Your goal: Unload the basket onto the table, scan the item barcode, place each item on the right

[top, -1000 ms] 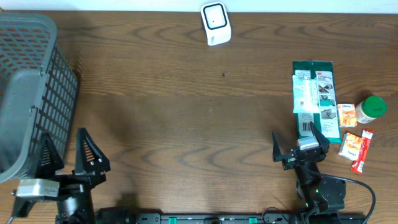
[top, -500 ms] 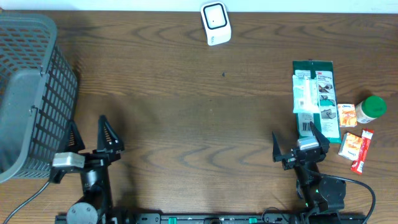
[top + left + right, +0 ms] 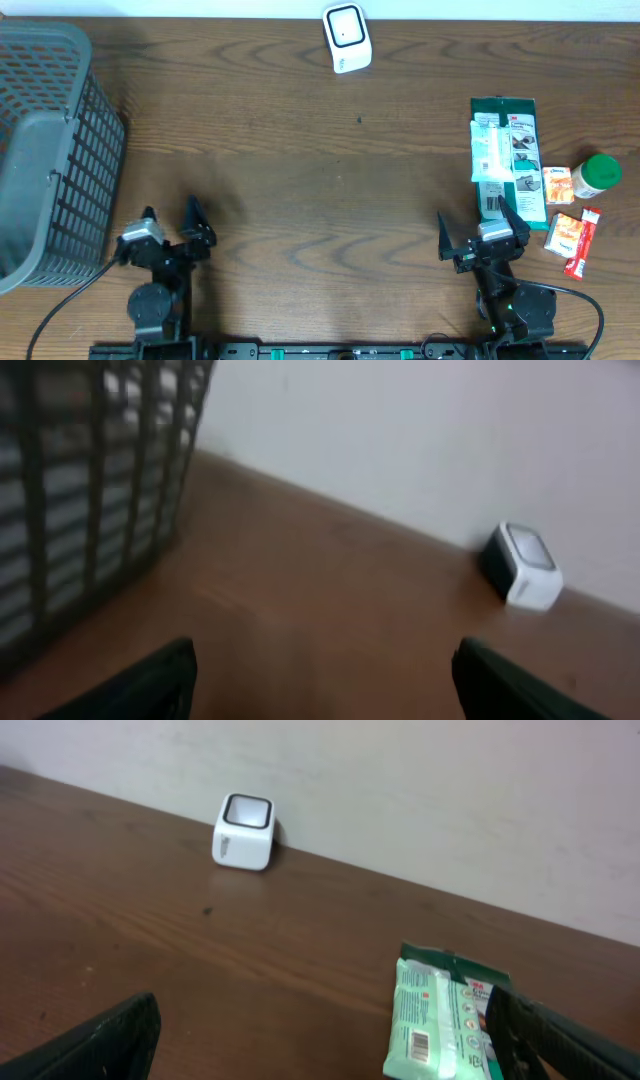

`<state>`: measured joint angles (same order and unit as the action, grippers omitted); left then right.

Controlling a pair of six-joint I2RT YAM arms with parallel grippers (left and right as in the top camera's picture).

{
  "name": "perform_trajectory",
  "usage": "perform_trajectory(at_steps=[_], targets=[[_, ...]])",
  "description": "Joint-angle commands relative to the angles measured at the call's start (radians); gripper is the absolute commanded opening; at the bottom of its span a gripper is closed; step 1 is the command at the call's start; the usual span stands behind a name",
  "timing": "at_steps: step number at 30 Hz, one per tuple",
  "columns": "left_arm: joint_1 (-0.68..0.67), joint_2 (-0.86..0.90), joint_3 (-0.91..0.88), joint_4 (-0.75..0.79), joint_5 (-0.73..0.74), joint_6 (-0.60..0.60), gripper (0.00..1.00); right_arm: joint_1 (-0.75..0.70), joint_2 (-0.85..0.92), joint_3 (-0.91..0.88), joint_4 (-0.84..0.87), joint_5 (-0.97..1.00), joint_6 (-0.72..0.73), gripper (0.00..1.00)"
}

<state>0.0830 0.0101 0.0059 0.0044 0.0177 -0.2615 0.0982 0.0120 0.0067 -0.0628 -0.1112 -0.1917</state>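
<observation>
The white cube scanner [image 3: 346,38] stands at the table's far edge, and shows too as the scanner [image 3: 522,564] and the scanner [image 3: 244,831] in the wrist views. A pale green wipes pack [image 3: 490,155] with a barcode [image 3: 491,201] lies on a dark green card at the right; the same pack [image 3: 432,1017] lies just ahead of my right gripper [image 3: 320,1015]. That right gripper [image 3: 474,215] is open and empty, its right finger at the pack's near end. My left gripper [image 3: 170,208] sits at the front left, open and empty, and its wrist view shows the gripper [image 3: 322,655] over bare wood.
A grey mesh basket [image 3: 50,150] fills the left side, close to my left arm, with the basket [image 3: 90,490] in the left wrist view too. Right of the pack lie a green-lidded jar [image 3: 597,175], two small orange packets [image 3: 557,184] and a red stick [image 3: 582,243].
My left arm has slid right along the front edge, away from the basket, still open. The right arm and the items have not moved.
</observation>
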Motion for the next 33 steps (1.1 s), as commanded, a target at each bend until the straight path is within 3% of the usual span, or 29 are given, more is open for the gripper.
perform_trajectory(at_steps=[1,4,33], targets=[[-0.004,-0.008,-0.002,-0.074,0.000,0.105,0.83,-0.014,-0.005,-0.001,-0.004,0.005,0.003,0.99],[-0.004,-0.008,-0.002,-0.076,0.000,0.156,0.82,-0.014,-0.005,-0.001,-0.004,0.005,0.003,0.99],[-0.004,-0.005,-0.002,-0.075,0.000,0.156,0.82,-0.014,-0.005,-0.001,-0.004,0.005,0.003,0.99]])
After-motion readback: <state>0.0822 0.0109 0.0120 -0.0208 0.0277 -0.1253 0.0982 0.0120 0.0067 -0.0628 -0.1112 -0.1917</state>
